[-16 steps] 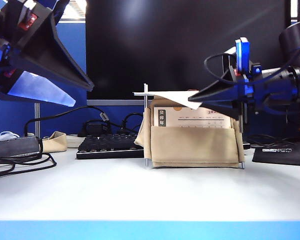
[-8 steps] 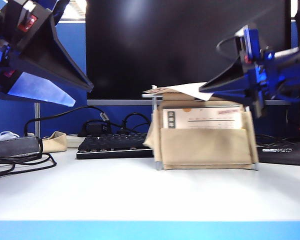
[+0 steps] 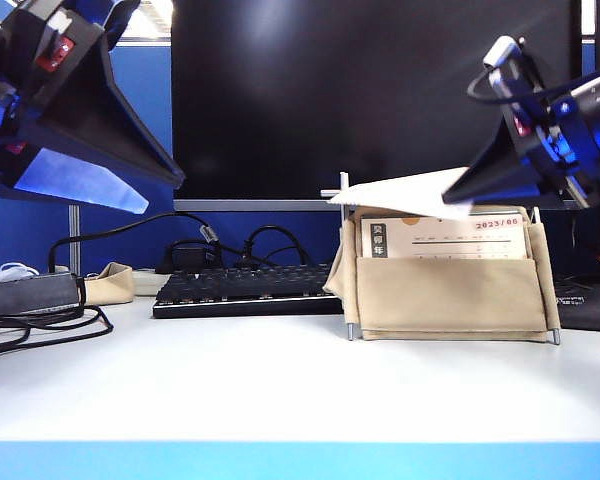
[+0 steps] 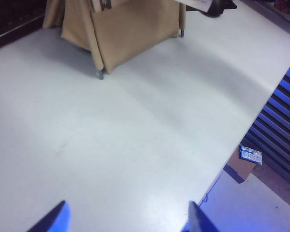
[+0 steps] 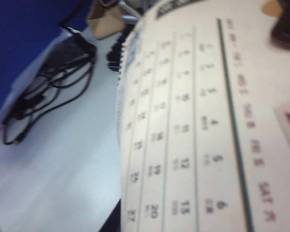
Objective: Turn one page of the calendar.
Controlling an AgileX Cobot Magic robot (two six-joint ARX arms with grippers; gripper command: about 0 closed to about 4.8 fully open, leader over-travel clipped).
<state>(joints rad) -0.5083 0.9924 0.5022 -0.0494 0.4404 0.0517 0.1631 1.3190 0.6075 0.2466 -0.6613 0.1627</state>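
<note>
Calendar (image 3: 448, 290) sits right of centre on your bench (image 3: 280, 390), a smooth white top with a blue front edge. Beige fabric stand, soft and pouch-like, on thin metal rods; white printed sheets inside.

Your right end effector (image 3: 458, 195), a black tapered wedge, is closed on one white sheet (image 3: 400, 190), lifted near level over the stand's top. Right wrist view: that sheet (image 5: 193, 125) shows a blurred printed date grid.

Your left end effector (image 4: 128, 220) hangs high at far left over bare bench, well apart from the calendar, jaws spread wide, gripping nothing.

Black keyboard (image 3: 245, 290) lies just left of the stand, beside loose black cables (image 3: 40, 320).
</note>
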